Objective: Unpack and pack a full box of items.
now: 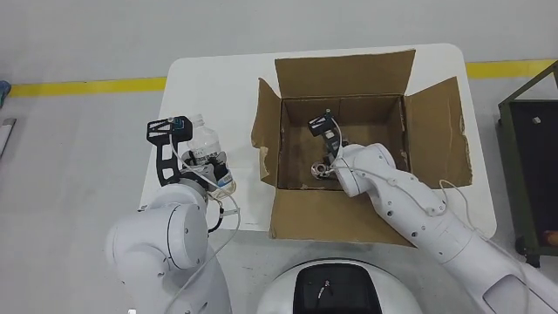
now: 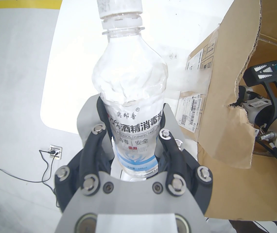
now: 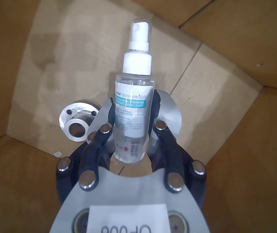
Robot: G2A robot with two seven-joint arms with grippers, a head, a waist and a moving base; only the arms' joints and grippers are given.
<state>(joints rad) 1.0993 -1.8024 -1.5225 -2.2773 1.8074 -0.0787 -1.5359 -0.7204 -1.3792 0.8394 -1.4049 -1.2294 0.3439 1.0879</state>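
Top view: a clear white-capped bottle [image 2: 128,81] is being gripped low on its body by the left gripper [image 2: 133,115], closed to the bottle's width, outside the box [image 1: 344,74] and above the table [image 1: 218,87]. The torn side flap [image 2: 240,132] is standing near that hand. A spray bottle [image 3: 134,90] is being clamped by the right gripper [image 3: 134,105] down inside the box, with a metal flange [image 3: 76,123] lying on the box floor close beside it. Judged: unpacking is probably being finished, with the flange left to lift and repacking not yet begun. Open tabletop is being offered ahead of the left hand, while the right is being hemmed in by box walls.
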